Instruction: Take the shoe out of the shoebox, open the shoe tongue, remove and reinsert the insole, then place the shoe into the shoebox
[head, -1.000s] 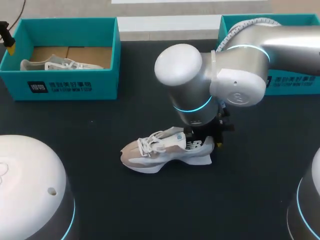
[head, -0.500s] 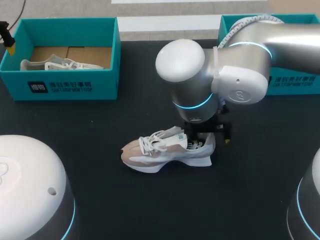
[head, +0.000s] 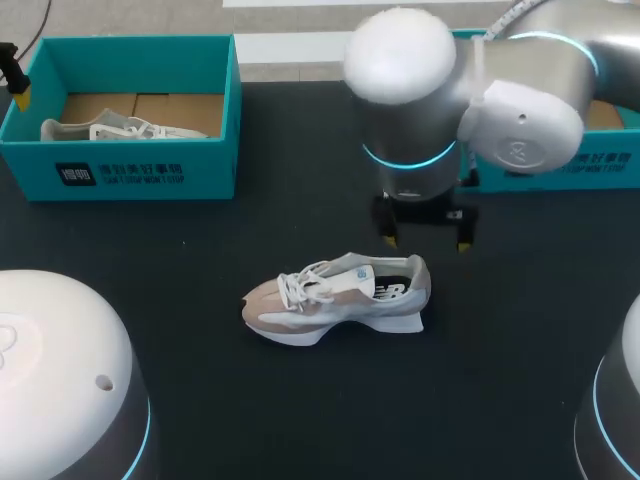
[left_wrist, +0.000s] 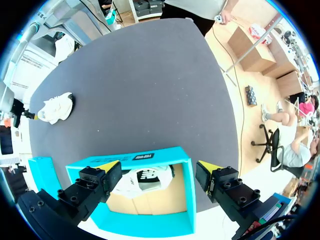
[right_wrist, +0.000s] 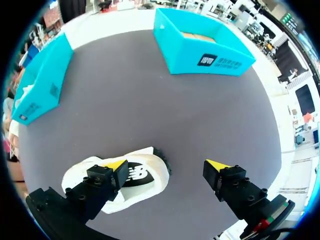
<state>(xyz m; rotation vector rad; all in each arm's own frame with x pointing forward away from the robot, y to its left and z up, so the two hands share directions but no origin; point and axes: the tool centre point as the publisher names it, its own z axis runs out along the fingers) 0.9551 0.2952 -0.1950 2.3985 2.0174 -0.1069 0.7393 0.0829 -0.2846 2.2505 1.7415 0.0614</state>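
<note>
A beige and white shoe (head: 335, 297) lies on its sole on the black table, toe to the left. My right gripper (head: 425, 238) hangs open just above and behind its heel, touching nothing. In the right wrist view the right gripper (right_wrist: 166, 164) is spread wide, with the shoe (right_wrist: 132, 181) under and beside one finger. My left gripper (left_wrist: 159, 167) stands open high over the left teal shoebox (left_wrist: 182, 200), which holds a second shoe (left_wrist: 145, 179). In the head view only a yellow tip of the left gripper (head: 20, 97) shows by that shoebox (head: 120, 172).
A second teal shoebox (head: 590, 165) stands at the back right, mostly hidden behind my right arm. The right wrist view shows both boxes ahead, one (right_wrist: 205, 50) far ahead and one (right_wrist: 40, 80) off to the side. Bare black tabletop (head: 250, 400) surrounds the shoe.
My right gripper has opened, let go of the shoe's heel, and risen back and to the right. The shoe now rests free on the table. The left arm has not moved.
</note>
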